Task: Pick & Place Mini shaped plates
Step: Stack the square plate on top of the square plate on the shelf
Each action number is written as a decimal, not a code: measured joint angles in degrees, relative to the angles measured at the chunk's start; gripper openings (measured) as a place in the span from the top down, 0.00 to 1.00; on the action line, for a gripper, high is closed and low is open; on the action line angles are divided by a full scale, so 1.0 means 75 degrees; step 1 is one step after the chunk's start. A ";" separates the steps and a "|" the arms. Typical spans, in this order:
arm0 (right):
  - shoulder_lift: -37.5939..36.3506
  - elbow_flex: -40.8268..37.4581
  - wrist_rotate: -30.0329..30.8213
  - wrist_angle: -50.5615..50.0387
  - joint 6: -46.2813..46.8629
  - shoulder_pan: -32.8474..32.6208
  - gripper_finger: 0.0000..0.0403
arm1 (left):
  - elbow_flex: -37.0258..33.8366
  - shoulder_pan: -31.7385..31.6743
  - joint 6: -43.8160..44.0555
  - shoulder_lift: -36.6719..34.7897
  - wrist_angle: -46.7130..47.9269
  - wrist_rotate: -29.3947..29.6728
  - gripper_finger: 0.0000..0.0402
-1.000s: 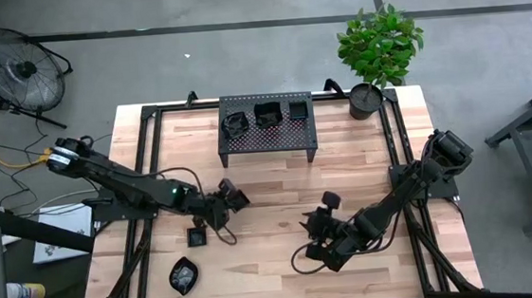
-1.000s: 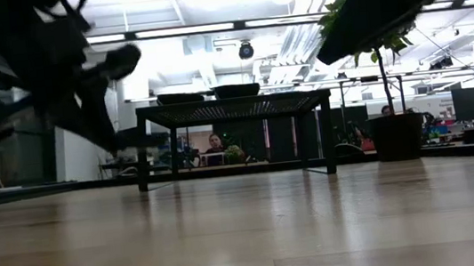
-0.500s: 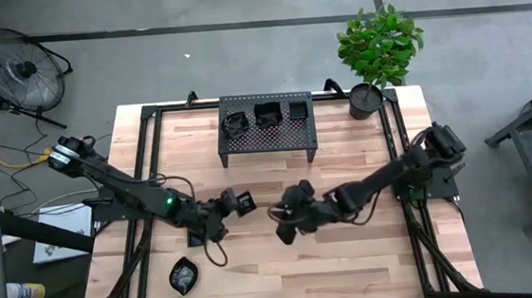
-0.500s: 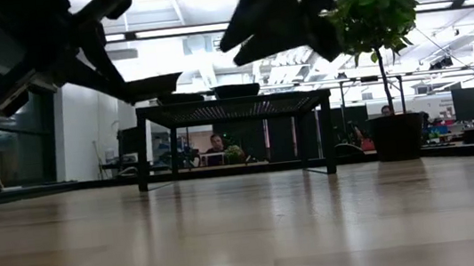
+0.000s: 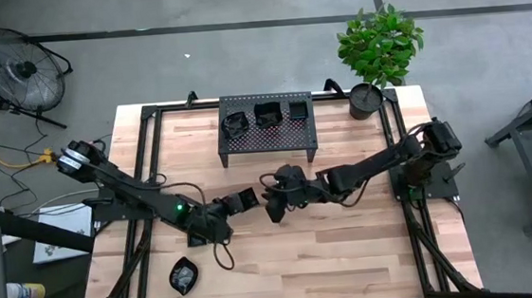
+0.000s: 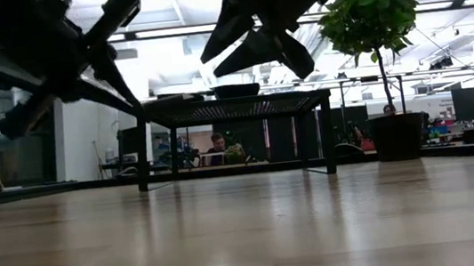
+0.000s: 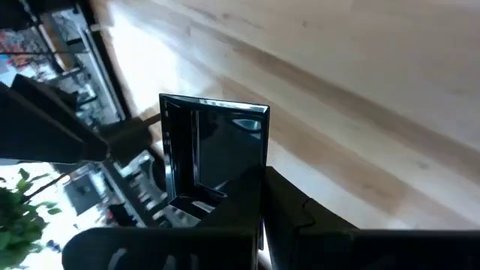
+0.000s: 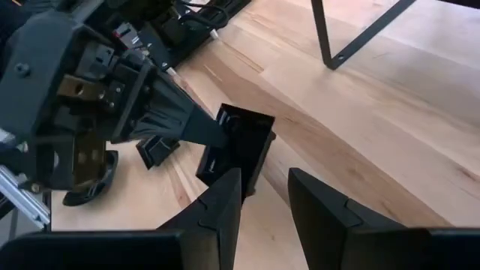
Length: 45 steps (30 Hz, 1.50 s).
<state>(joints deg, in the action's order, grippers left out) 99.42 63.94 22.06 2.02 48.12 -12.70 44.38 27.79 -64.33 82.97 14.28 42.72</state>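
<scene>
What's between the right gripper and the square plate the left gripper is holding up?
Nothing visible. The left gripper holds the square plate clear of the table, and the right gripper, open, faces it across bare air. The rack stands farther back, out of the line.

Three plates point(image 5: 266, 116) on rack point(image 5: 267, 135)

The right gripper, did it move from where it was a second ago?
Yes. The right gripper has gone from the table's near edge up toward the rack, and left, to meet the left gripper.
</scene>
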 joint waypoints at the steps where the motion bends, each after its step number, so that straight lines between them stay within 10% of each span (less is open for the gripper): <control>1: 0.0003 0.0000 -0.0002 0.0005 0.0004 -0.0001 0.73 | -0.0002 0.0000 -0.0085 0.0086 -0.0103 0.0136 1.00; 14: 0.0248 0.0003 0.0589 0.0190 -0.0419 -0.0158 0.73 | -0.0002 0.0018 -0.1199 0.0468 -0.0953 0.1326 1.00; 45: 0.0463 0.0000 0.0804 0.0737 -0.0676 -0.0149 0.73 | -0.0002 0.0047 -0.1385 0.0468 -0.1097 0.1166 1.00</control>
<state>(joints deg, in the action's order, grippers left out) 102.89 63.94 28.10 7.55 43.05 -13.81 44.36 28.14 -74.72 86.48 6.05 51.46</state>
